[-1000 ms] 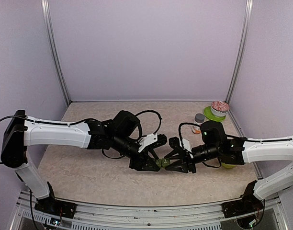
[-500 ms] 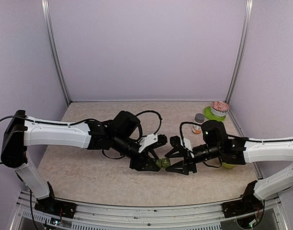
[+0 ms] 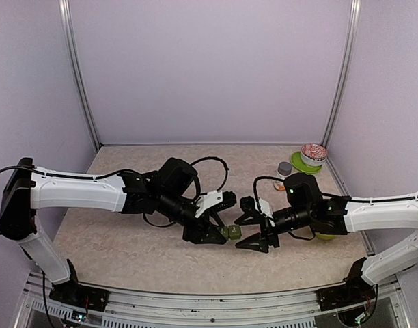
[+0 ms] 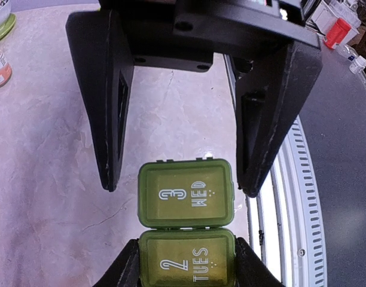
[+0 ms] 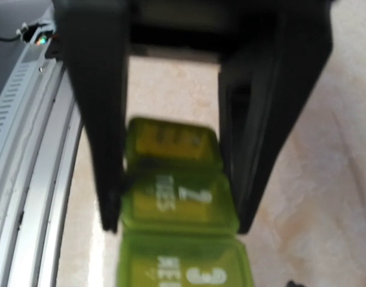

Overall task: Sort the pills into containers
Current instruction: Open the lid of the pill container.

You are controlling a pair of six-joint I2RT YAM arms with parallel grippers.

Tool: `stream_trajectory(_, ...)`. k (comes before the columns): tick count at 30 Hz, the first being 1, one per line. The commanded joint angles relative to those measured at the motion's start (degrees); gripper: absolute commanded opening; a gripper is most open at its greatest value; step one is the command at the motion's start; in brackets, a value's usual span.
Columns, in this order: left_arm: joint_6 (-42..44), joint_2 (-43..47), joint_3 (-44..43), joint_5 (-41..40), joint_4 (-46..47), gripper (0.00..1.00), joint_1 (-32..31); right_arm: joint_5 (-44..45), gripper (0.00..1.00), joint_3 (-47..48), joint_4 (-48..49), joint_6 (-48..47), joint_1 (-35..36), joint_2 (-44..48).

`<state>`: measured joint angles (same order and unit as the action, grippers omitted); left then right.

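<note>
A green pill organizer (image 3: 231, 232) hangs well above the table between both arms. Its lids read "2 TUES" (image 4: 186, 263) and "3 WED" (image 4: 186, 194), and both lids are closed. My left gripper (image 3: 226, 231) is shut on the TUES compartment, one finger on each side. My right gripper (image 3: 240, 233) faces it, open, its fingers (image 4: 111, 119) standing wide of the WED end and clear of it. The right wrist view is blurred and shows the organizer (image 5: 177, 197) between the right arm's fingers. No loose pills show.
At the back right stand a grey-capped, orange-labelled bottle (image 3: 281, 184) and a green dish with red-and-white contents (image 3: 313, 156). A green object (image 3: 325, 236) lies partly hidden under my right arm. The table's near edge rail (image 4: 284, 227) runs close by.
My right gripper has opened and let go of the organizer. The left gripper keeps its hold and has barely moved.
</note>
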<state>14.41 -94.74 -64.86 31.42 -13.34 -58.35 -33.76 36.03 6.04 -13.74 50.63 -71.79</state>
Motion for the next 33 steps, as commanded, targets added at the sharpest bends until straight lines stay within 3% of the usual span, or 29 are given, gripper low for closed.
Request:
stream_trajectory(1,0.6,2.1,0.6,0.2,1.2,0.13,-0.4,-0.2,0.72,0.6,-0.2,-0.3,0.5,-1.3)
stream_trajectory(33,0.6,1.2,-0.3,1.2,0.8,0.13,-0.5,-0.5,0.71,0.1,1.7,0.2,0.5,0.4)
